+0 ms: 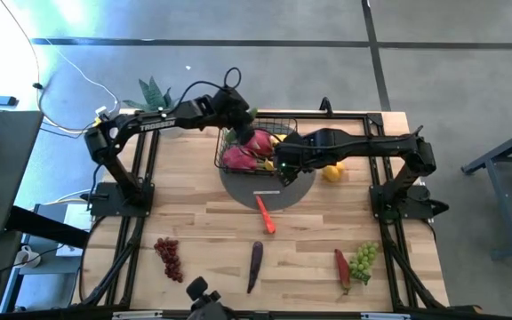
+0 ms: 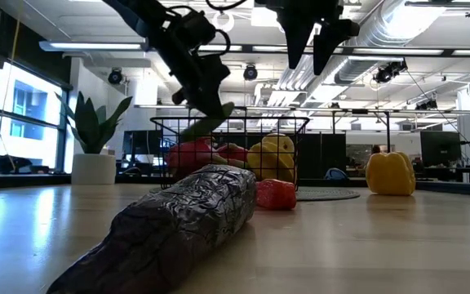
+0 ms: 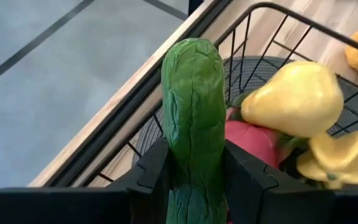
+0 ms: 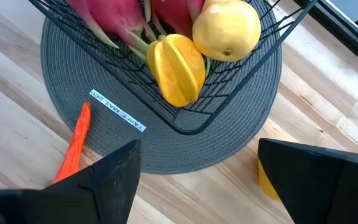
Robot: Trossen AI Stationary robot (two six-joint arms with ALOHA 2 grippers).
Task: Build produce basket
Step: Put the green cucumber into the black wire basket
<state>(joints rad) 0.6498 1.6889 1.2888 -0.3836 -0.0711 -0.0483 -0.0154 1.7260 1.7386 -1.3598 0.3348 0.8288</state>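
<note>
The black wire basket [image 1: 284,123] stands on the grey round mat [image 1: 265,188]. It holds pink dragon fruits [image 1: 243,153], a yellow fruit [image 3: 294,99] and a yellow star-shaped piece [image 4: 176,68]. My left gripper [image 1: 236,120] is above the basket's far left corner, shut on a green cucumber [image 3: 194,118]. My right gripper [image 4: 197,180] is open and empty above the mat's near right edge. On the table lie a carrot [image 1: 265,214], a purple pod [image 1: 255,265], red grapes [image 1: 169,258], a red pod [image 1: 341,269], green grapes [image 1: 363,259] and a yellow pepper [image 1: 332,172]. My left gripper pinches the cucumber between its two fingers [image 3: 151,174], which lie across it. A long stretch with the rounded end [image 3: 191,53] sticks out past the fingertips; the other end is hidden behind the gripper. The cucumber [image 2: 205,122] is lifted clear, slanting down at the basket's rim.
A spiky potted plant [image 1: 154,92] stands at the table's far left corner. A white label [image 4: 117,111] lies on the mat's near side, next to the carrot's tip. The arms' frames run along the left and right table edges. Bare wood lies between the mat and the near-edge produce.
</note>
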